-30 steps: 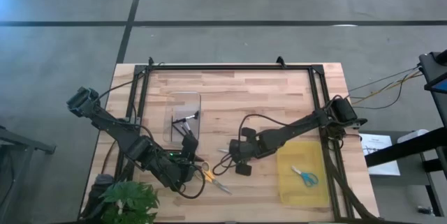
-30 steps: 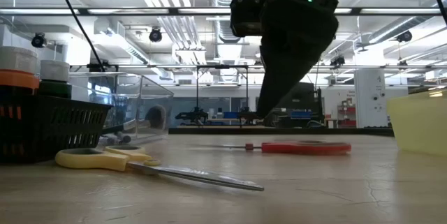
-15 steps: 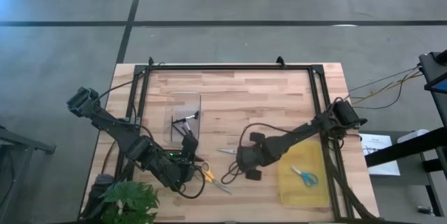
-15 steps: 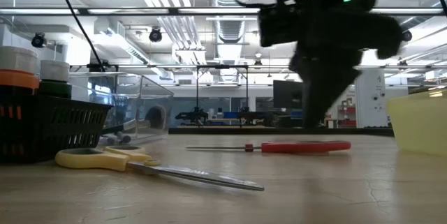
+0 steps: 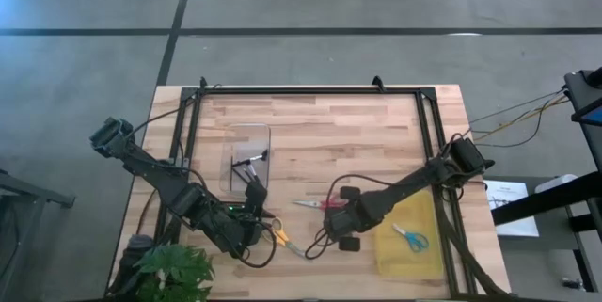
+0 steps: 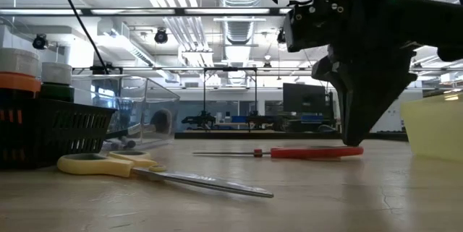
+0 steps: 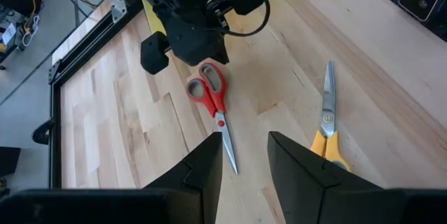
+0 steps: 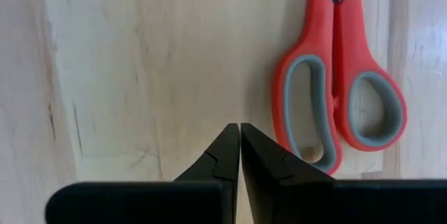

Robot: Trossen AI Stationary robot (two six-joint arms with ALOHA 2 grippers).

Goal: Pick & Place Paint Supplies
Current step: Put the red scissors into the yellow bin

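Red-handled scissors (image 5: 320, 204) lie flat on the table, also in the low view (image 6: 311, 152). My right gripper (image 5: 344, 226) is shut, and its tips (image 8: 239, 139) point down at bare wood just beside the red handles (image 8: 341, 105). Yellow-handled scissors (image 5: 286, 240) lie flat nearer the near edge. My left gripper (image 7: 244, 151) is part open and well above the table by the yellow handles (image 7: 327, 151), facing the red scissors (image 7: 213, 95). Blue-handled scissors (image 5: 411, 237) lie inside the yellow bin (image 5: 406, 262). A thin brush (image 5: 250, 160) rests in a clear container (image 5: 245, 156).
A black basket (image 6: 51, 134) holding pots stands at the left of the low view, near the clear container (image 6: 137, 109). The yellow bin's wall (image 6: 434, 127) rises at its right. A green plant (image 5: 169, 274) sits at the near left corner. Black frame rails (image 5: 428, 133) border the table.
My right gripper has moved toward the table's near edge and to the right, off the red scissors' blades to a spot beside their handles, staying shut. The red scissors lie where they were and show more fully in the high view.
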